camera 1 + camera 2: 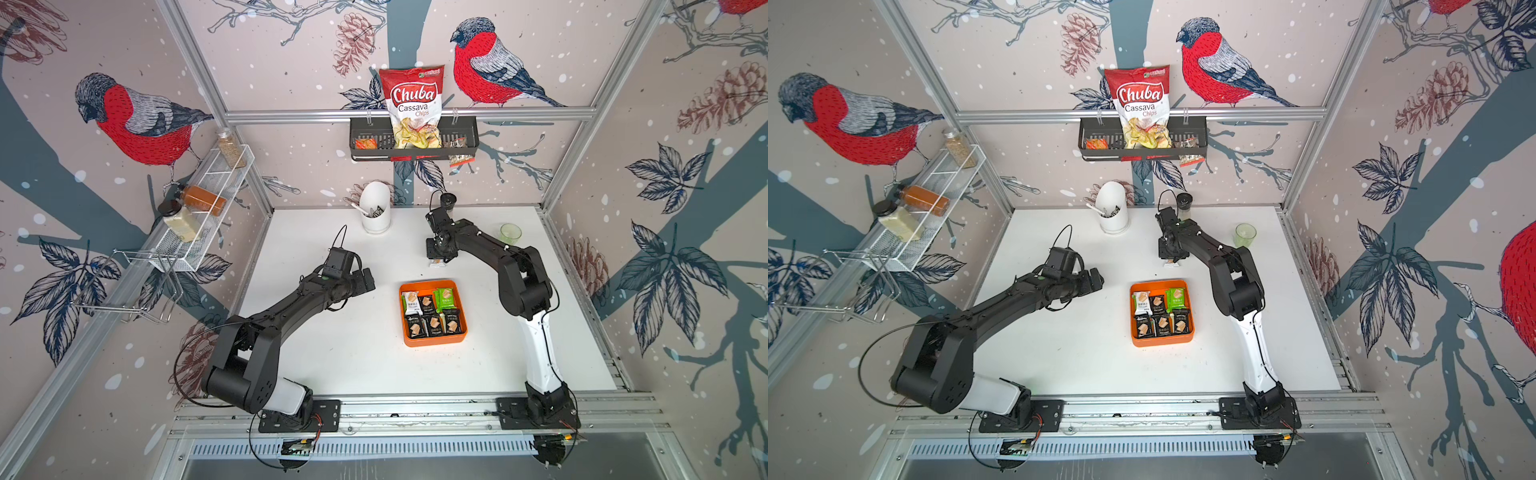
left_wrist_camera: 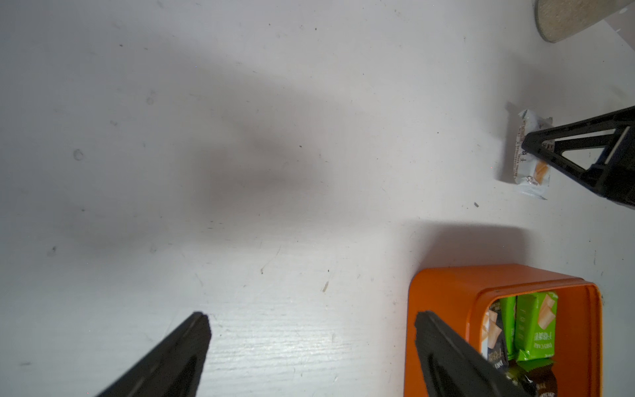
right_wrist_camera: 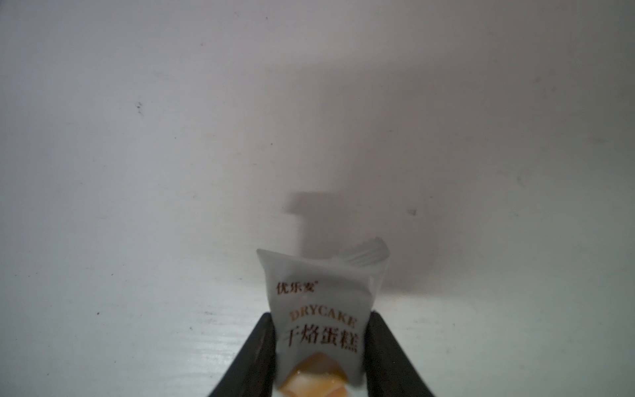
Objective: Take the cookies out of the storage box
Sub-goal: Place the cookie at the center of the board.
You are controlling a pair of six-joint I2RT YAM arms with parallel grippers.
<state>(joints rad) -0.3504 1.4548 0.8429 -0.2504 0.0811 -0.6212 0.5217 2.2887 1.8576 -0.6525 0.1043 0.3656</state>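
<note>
Right gripper (image 3: 319,330), above centre in both top views: jaws clamped on one white sealed cookie packet (image 3: 318,309), low over the white bench (image 1: 332,357), outside the box; contact with the bench cannot be told. Shallow square orange plastic storage box (image 1: 434,341) sits just right of centre; black, green and white cookie packets (image 1: 434,324) lie inside it. Left gripper (image 2: 312,318), left of the box: jaws wide apart, empty.

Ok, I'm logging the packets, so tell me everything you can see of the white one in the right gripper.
The white packet is a small sealed wrapper with a crimped end, printed DRYCAKE, dark Chinese characters and a tan cake picture. The right gripper pinches its two sides. It hangs low over the white table, outside the storage box; table contact is unclear.
</note>
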